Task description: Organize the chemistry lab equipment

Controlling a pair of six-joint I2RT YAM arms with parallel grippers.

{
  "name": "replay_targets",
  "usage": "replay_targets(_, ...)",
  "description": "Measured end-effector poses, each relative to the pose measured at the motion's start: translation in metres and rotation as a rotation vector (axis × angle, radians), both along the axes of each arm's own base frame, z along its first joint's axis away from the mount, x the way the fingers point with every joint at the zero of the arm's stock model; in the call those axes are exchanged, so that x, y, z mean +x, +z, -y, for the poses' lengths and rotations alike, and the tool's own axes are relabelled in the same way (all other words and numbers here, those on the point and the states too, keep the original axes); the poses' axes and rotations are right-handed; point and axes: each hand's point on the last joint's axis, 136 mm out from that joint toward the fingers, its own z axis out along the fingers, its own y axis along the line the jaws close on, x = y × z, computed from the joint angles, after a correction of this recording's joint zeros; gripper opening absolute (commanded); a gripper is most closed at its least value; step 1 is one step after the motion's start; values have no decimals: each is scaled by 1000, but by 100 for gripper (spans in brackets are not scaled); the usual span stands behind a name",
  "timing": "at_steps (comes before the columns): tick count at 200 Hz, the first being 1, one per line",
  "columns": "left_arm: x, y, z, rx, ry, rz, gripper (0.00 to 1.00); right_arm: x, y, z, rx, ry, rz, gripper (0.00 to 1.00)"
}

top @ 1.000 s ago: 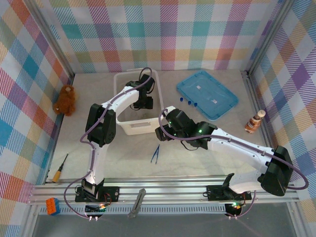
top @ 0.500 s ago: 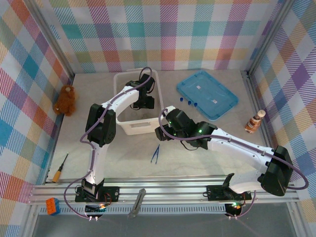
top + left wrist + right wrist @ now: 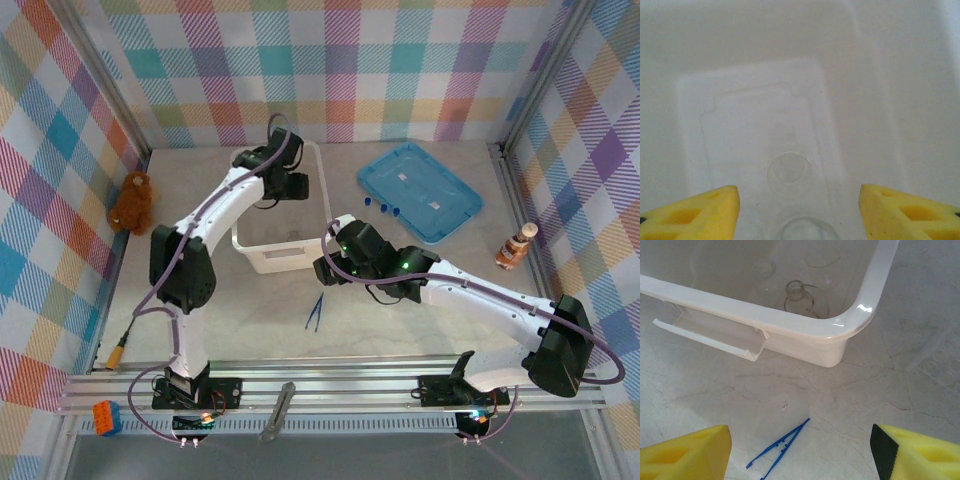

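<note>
Yellow pads [image 3: 695, 215] of the left gripper [image 3: 799, 212] stand wide apart with nothing between them, and it hangs released over the white bin [image 3: 880, 100]. Just ahead of those jaws a faint round mark shows on the bin floor. A glass rim [image 3: 802, 231] shows directly under them, so I judge the glassware is being gathered here.

The right gripper [image 3: 800, 452] is likewise spread and empty, high over the table [image 3: 865, 405]. The tweezers [image 3: 779, 450] lie flat just ahead of its jaws, between the lines of its two fingers, which looks like a line-up for a pick. Beyond the tweezers is the bin's near corner, and inside it a flask [image 3: 799, 297] stands upright.

Farther out, past that gripper, tubes [image 3: 382, 207] with blue caps stand in a clear rack beside a blue lid [image 3: 420, 190].

Pale, marbled and matte, the table probably leaves fingers little room under such thin tweezers. Plaid walls [image 3: 340, 60] close in three sides. A teddy [image 3: 131, 203] and a bottle figure [image 3: 515, 247] sit at the edges.
</note>
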Motion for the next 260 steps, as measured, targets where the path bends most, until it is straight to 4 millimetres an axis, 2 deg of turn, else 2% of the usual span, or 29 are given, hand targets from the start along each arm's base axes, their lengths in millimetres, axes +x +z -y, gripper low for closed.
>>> replay_targets(18,-5,29,-4,-23,9,56,64,-2,-1,-1,4,-6,-9,75)
replay_targets(37,-16,49,-10,-34,15,92,64,-8,-7,-5,-8,-1,-25,75)
replay_targets(78,-47,75,-33,-26,44,147,64,-26,-31,-15,-55,0,-88,75)
replay_targets(94,-62,79,-43,-20,55,157,64,-31,-40,-17,-69,-10,-112,75)
replay_targets(137,-107,68,-76,25,104,154,64,-45,-82,-27,-162,-50,-211,75)
replay_targets(171,-130,63,-96,55,137,170,64,-53,-115,-31,-203,-93,-311,75)
replay_targets(215,-141,55,-114,51,187,184,64,-55,-136,-43,-225,-134,-387,72)
replay_targets(260,-140,42,-127,52,230,170,63,-54,-148,-54,-251,-159,-426,66)
